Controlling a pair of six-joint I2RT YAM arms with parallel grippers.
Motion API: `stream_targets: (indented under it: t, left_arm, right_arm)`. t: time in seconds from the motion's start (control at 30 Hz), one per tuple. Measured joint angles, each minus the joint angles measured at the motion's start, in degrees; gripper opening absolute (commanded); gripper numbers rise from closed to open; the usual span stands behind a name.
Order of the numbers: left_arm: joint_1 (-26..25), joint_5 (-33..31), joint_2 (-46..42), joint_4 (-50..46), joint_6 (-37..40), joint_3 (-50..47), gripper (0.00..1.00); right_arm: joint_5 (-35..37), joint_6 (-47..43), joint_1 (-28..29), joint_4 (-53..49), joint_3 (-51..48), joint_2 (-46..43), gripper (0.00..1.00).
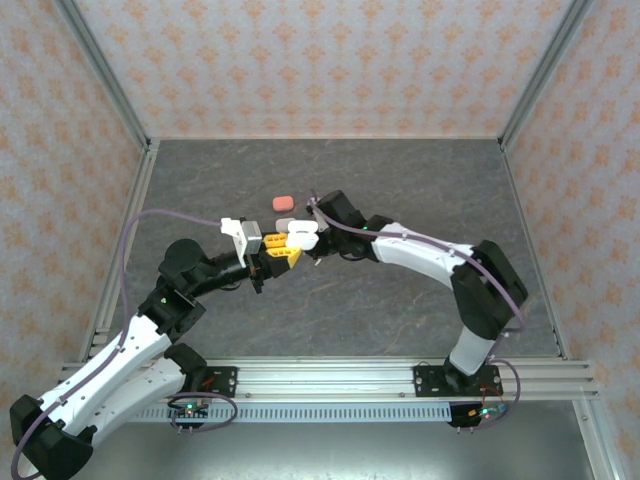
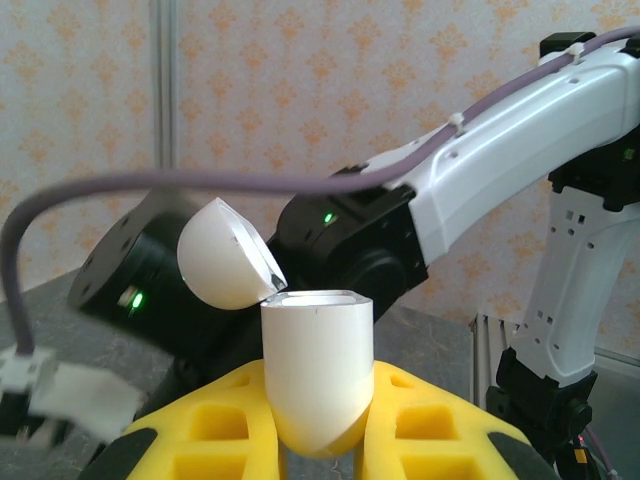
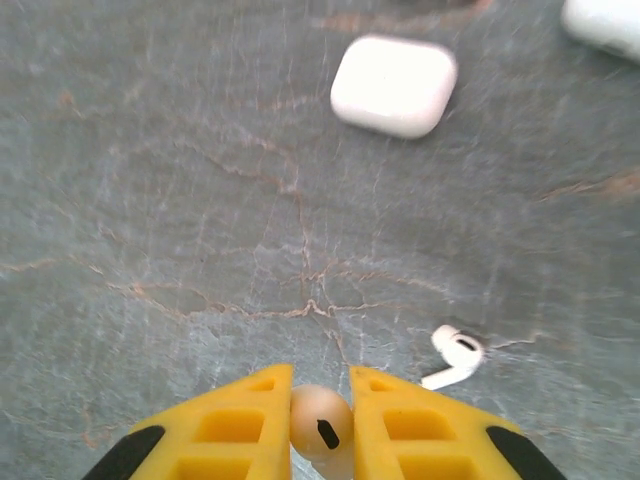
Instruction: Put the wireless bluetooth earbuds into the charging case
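While it is hanging over the grey, stone-look table (image 1: 400,300), the left pincer (image 2: 318,425) is squeezing its yellow fingers tight on a white, rounded plastic charging case (image 2: 318,370). It is holding the case upright, and the case's round lid (image 2: 225,255) is tipping open to the left. Just to the right, the right pincer (image 3: 320,395) is pinching a tiny white plastic earbud (image 3: 322,428) above the table. A small white bent earbud (image 3: 455,355) is lying on the table near it, on its right. A shut white rounded case (image 3: 393,85) is sitting farther off.
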Motion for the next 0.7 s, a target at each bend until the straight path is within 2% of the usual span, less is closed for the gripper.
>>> stream_targets:
  t: [0.17, 0.4, 0.7]
  left_arm:
    - [0.0, -0.1, 0.3, 0.0, 0.0, 0.0, 0.0]
    - [0.0, -0.2, 2.9, 0.0, -0.2, 0.0, 0.0]
    - [0.0, -0.5, 4.1, 0.0, -0.2, 0.0, 0.0]
  right_arm:
    - [1.6, -0.4, -2.1, -0.5, -1.6, -7.7, 0.18]
    - [5.9, -3.3, -2.0, -2.8, -1.6, -17.7, 0.18]
    - [9.2, -7.0, -2.0, -5.1, -1.6, -26.0, 0.18]
